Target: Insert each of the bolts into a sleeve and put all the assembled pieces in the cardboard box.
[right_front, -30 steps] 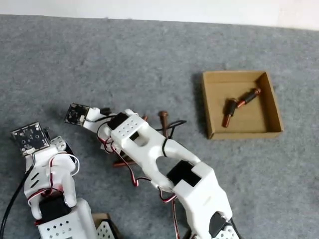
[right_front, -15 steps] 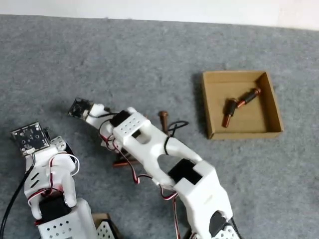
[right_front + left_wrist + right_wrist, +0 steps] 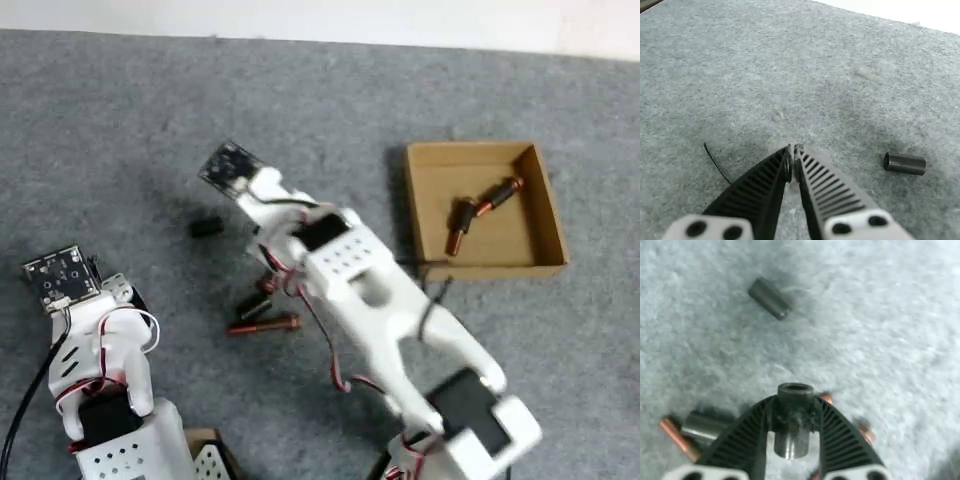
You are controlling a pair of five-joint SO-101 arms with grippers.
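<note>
Swung up and away from the near left since 1 s ago, the right arm now stretches toward the middle of the grey carpet, baring parts that lay under it. At the near left edge sits the left arm. Its left gripper hangs close over the carpet with jaws pressed together and nothing between them. To the right of it a loose sleeve lies on its side, apart from the other parts. Further right and nearer the arms' bases, a second sleeve lies slantwise, with a copper bolt flat on the carpet just beside it. Over this patch the right gripper pinches a held sleeve upright between its jaws, open end up. At the far right, well apart from the loose parts, the cardboard box holds 2 assembled pieces lying near each other
</note>
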